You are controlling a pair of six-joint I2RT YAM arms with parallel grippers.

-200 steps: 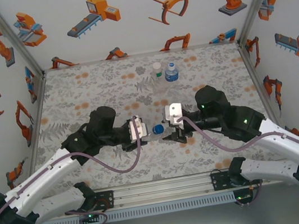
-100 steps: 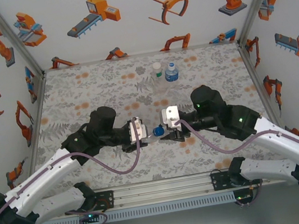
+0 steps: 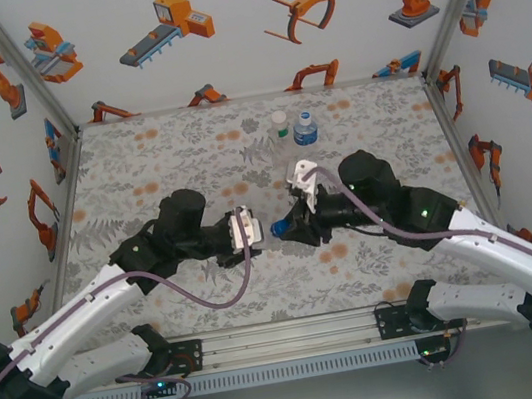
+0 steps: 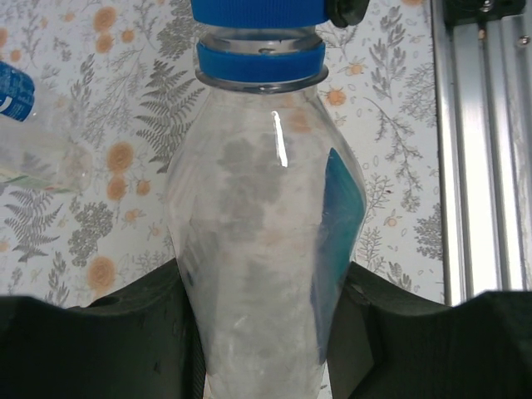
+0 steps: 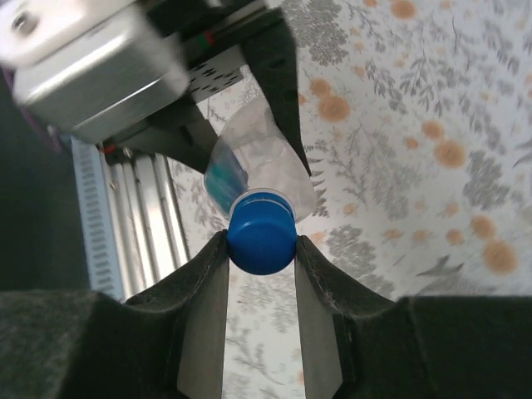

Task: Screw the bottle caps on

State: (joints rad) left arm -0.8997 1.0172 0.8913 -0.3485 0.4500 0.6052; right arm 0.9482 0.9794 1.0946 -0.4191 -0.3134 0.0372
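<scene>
My left gripper [image 4: 262,287] is shut on a clear crinkly bottle [image 4: 249,208] with a blue label, and holds it by the body above the table. A blue bottle cap [image 5: 261,237] sits on the bottle's neck over a blue ring [image 4: 259,62]. My right gripper [image 5: 261,247] is shut on this cap, one finger pressed to each side. In the top view the two grippers meet at the table's middle, left gripper [image 3: 249,232] and right gripper [image 3: 287,229], with the cap [image 3: 278,228] between them.
Two more bottles stand at the back centre: one with a pale cap [image 3: 279,123] and one with a blue label [image 3: 306,130]. The aluminium rail [image 4: 482,150] runs along the near edge. Patterned walls close off the sides and back.
My right gripper moved left onto the cap, its wrist turned, and its jaws closed on the cap. The left gripper and bottle stayed still.
</scene>
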